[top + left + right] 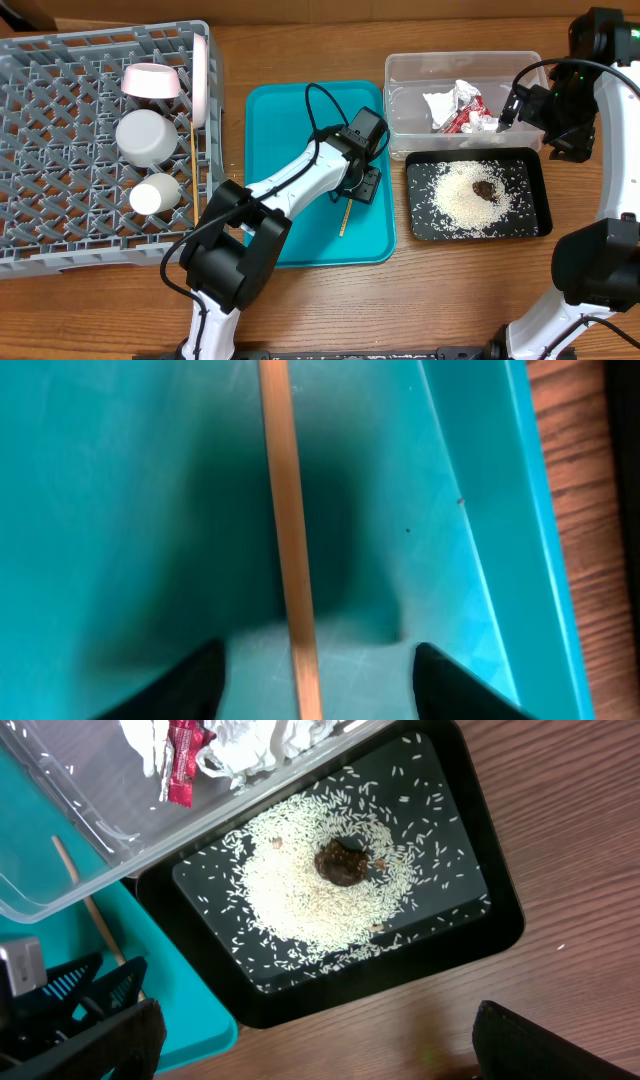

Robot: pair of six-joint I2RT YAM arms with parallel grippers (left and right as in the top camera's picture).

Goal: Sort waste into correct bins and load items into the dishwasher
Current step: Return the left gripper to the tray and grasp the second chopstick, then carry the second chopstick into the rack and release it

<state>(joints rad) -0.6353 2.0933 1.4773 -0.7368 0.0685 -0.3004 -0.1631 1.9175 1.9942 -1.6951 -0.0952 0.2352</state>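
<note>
One wooden chopstick (pixel 290 540) lies on the teal tray (pixel 290 120); it also shows in the overhead view (pixel 345 216). My left gripper (pixel 315 690) is open, low over the tray, with the chopstick between its fingers but not gripped; it is seen from above (pixel 366 186). The grey dish rack (pixel 60 200) holds an upright large plate (pixel 201 75), a bowl (pixel 146 136), two cups (pixel 155 194) and the other chopstick (pixel 188 148). My right gripper (pixel 320 1050) is open and empty, high above the black tray (pixel 470 945).
The clear tub (pixel 410 75) holds the red-and-white wrapper (pixel 463 120) and the white paper (pixel 448 100). The black tray (pixel 535 215) holds the rice (pixel 460 200) and the brown lump (pixel 483 188). Wooden table (pixel 300 310) lies all around.
</note>
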